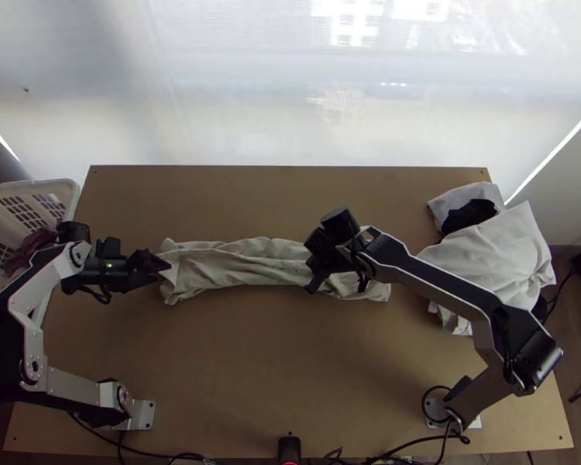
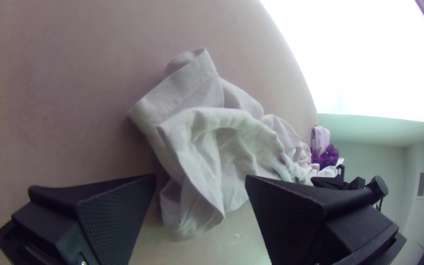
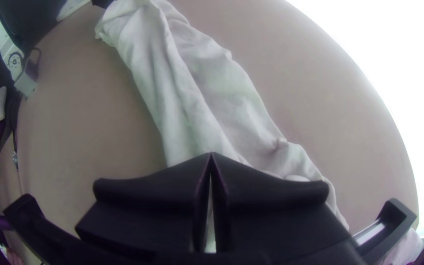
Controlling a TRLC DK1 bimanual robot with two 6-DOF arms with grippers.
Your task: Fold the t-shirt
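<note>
The light t-shirt lies bunched in a long narrow strip across the middle of the table. My left gripper is at the strip's left end. In the left wrist view, the left gripper is open, with the wrinkled end of the t-shirt beyond and between its fingers, not gripped. Over the right part of the strip is my right gripper. In the right wrist view, the right gripper is shut, its fingertips together above the t-shirt and hiding the cloth below them.
A pile of white and dark cloth lies at the table's right edge. A white basket with dark cloth stands at the left edge. Bare tabletop stretches between the arms' bases, with cables along the near edge.
</note>
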